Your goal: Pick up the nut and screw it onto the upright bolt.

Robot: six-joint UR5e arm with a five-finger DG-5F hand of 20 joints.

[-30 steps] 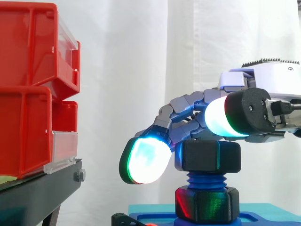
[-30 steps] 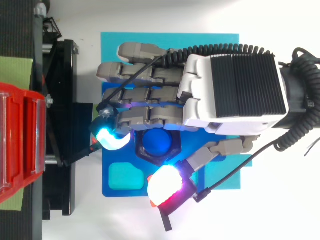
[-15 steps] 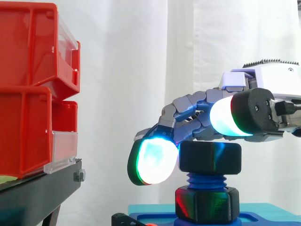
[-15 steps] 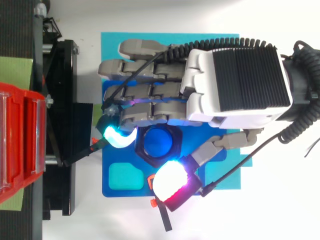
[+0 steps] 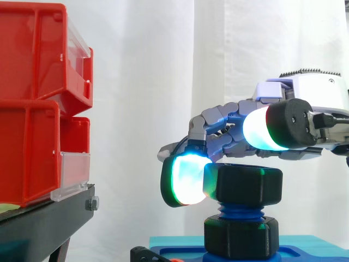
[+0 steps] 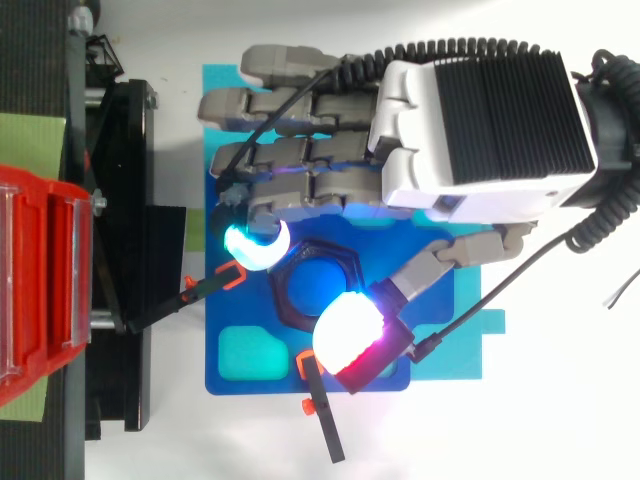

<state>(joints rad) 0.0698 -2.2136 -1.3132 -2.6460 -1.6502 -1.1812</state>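
While the nut (image 5: 248, 185) is sitting on the upper threads of the upright blue bolt (image 5: 237, 210), the hand (image 6: 480, 120) is reaching in over it from the right of the side view, its fingers curling down around it. One cyan-glowing fingertip (image 5: 184, 180) is pressing against the side of the nut that faces the red bins (image 5: 32, 98). The thumb's white pad (image 5: 262, 130) is hanging at the near side, a little higher than the nut's top face. From above, that pad (image 6: 348, 335) is overlapping the nut's edge opposite the cyan fingertip, so the two are bracketing the nut; whether the thumb is actually touching it I cannot tell. Bare threads are showing between the nut and a black hex collar (image 5: 240, 237) at the bolt's foot. The collar is standing on a blue plate (image 6: 265, 378), which is lying on a turquoise mat (image 6: 460, 360). The bins are resting on a black stand (image 6: 130, 180) just beside the plate.
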